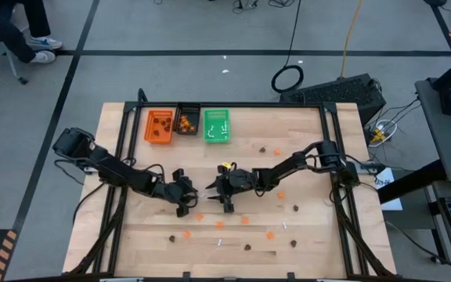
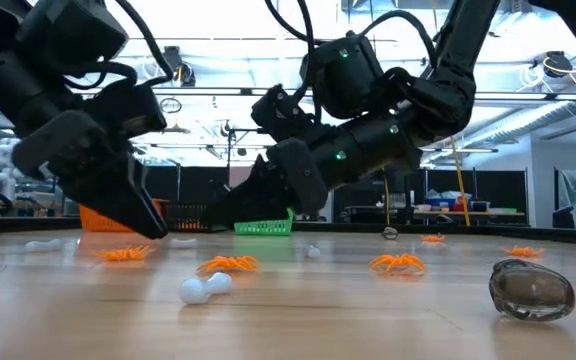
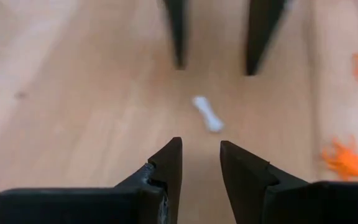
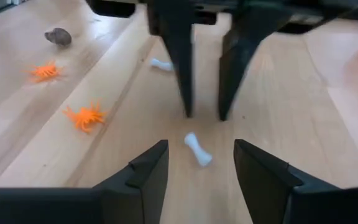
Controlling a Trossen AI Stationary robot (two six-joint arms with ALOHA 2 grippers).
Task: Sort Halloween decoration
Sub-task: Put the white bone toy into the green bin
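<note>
Item: wooden tabletop [image 1: 304,157] with three small trays in a row at its far edge, taken here as the landmark. Orange tray [image 1: 160,126]: holds several dark brown pieces. Black tray [image 1: 186,120], touching the orange tray's side: holds orange pieces. Green tray [image 1: 216,125], just beside the black tray: holds a few thin white sticks. Loose Halloween decoration: orange spider-like pieces [image 1: 270,234], dark brown blobs [image 1: 295,208] and white sticks [image 1: 220,242] lie scattered over the tabletop on the near side of the trays, well apart from them. High view alone shows the tray contents and the whole spread. Low view shows the trays only as distant edges behind the arms, but gives a white bone-shaped stick [image 2: 205,288] and a shiny dark blob [image 2: 531,289] up close. Wrist views show a white bone [image 3: 208,114] lying flat on the wood between the two tools, touched by neither. Left tool [image 1: 186,197]: near of the trays toward the tabletop's middle, arm stretched low and angled down, fingers [image 3: 165,163] apart with a narrow gap, nothing held. Right tool [image 1: 219,188]: facing the left tool, just beside it, arm likewise low and tilted down, fingers [image 4: 149,167] apart with a wider gap, nothing held.
</note>
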